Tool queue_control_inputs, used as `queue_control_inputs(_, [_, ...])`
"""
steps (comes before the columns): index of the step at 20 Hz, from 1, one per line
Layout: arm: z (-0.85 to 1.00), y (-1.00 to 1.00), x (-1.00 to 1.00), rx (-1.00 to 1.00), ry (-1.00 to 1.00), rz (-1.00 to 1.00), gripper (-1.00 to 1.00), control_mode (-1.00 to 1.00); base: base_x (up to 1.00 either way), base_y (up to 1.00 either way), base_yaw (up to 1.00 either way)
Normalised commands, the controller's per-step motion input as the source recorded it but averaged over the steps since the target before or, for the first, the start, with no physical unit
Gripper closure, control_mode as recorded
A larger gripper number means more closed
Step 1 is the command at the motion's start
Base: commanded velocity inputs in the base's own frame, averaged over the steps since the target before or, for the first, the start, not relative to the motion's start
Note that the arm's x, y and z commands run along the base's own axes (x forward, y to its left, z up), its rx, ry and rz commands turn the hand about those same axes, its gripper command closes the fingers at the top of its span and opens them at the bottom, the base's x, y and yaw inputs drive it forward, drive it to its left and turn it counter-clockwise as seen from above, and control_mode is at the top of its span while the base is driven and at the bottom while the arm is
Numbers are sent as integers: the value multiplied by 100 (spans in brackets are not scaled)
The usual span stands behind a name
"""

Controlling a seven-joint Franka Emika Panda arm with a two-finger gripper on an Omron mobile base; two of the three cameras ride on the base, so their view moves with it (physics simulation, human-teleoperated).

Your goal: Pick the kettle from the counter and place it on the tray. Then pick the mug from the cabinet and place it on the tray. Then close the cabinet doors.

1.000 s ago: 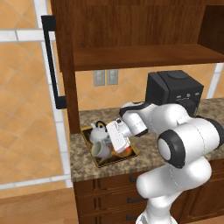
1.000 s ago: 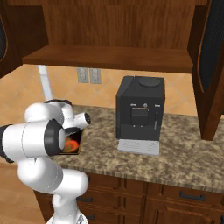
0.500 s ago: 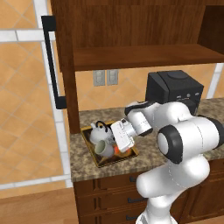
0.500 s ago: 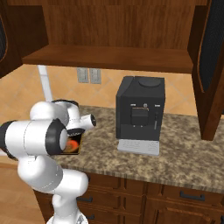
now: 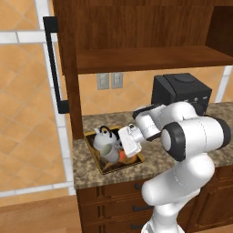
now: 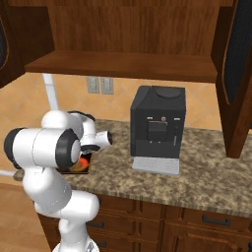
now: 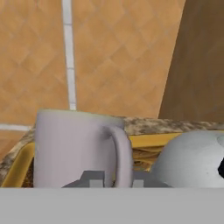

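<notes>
Speckled granite bench [image 5: 182,157] runs from the open cabinet door [image 5: 54,68] on the left to a black coffee machine [image 6: 157,129] mid-slab, with bare stone between. Near the bench's left end sits the gold-rimmed tray [image 5: 101,166], holding the silvery dome kettle [image 5: 101,137] and, just beside it, the tilted grey-beige mug [image 7: 74,146]. Its handle stands between the fingertips [image 7: 92,178]; the jaws are slightly parted, grip uncertain.
</notes>
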Motion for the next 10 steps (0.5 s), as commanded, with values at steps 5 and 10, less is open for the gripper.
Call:
queue_control_inputs(5, [-64, -30, -9, -11, -3, 0, 100, -100, 0, 0, 0])
queue_control_inputs(10, [-67, -26, -20, -12, -7, 0, -100, -100, 0, 0, 0])
